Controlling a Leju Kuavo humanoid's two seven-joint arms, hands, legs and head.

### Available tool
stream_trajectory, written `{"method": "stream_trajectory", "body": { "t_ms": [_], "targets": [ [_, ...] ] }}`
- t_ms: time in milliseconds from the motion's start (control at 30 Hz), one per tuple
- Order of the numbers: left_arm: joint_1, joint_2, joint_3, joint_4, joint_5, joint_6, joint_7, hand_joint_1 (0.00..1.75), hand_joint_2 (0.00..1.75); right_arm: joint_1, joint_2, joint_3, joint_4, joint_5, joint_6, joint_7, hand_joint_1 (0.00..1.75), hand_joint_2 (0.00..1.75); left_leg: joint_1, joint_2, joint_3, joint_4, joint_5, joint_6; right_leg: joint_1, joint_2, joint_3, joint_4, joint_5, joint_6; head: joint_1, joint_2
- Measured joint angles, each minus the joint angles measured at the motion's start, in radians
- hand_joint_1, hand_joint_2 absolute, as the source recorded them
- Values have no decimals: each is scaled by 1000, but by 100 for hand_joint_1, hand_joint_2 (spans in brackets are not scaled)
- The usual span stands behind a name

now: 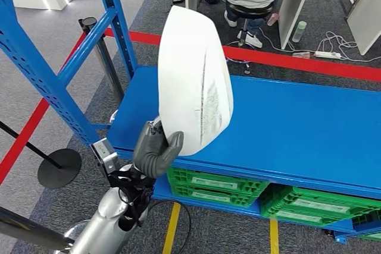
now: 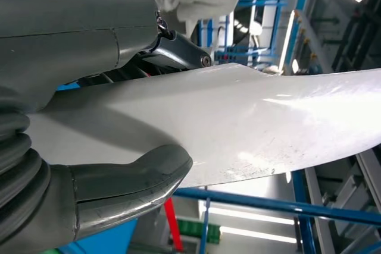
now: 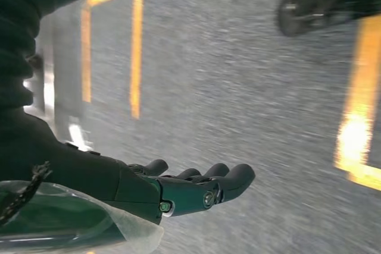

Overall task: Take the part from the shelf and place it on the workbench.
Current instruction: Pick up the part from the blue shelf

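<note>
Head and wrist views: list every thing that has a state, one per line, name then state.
white part: held up off the shelf, above the blue shelf board, gripped at its lower edge.
left hand: grips the white part, thumb on one face, fingers on the other.
right hand: holds nothing, fingers stretched out over the floor.
blue shelf board: bare where visible.
green crates: stowed under the shelf board.
</note>
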Motion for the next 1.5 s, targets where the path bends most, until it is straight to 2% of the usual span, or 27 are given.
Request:
{"method": "stream_trajectory", "body": {
  "t_ms": [133,433,633,1033,1500],
  "targets": [
    [54,14,10,-20,-29,5,-51,175,175,2,1,0,0,-8,19,-152,0,175,0,0,0,0,0,0,0,0,0,0,0,0,0,0],
    [114,22,25,-59,-75,14,-101,175,175,5,1,-1,2,-38,119,-279,0,175,0,0,0,0,0,0,0,0,0,0,-1,0,0,0],
    [146,22,32,-87,-125,46,-130,175,175,10,1,-2,2,-39,126,-296,0,175,0,0,0,0,0,0,0,0,0,0,-1,0,0,0],
    [164,22,37,-109,-126,32,-141,175,175,13,1,-2,2,-29,146,-300,0,175,0,0,0,0,0,0,0,0,0,0,-1,0,0,0],
    [163,22,41,-110,-126,16,-145,175,175,13,0,-2,2,-22,192,-236,0,175,0,0,0,0,0,0,0,0,0,0,-1,0,0,0]
  ]
}}
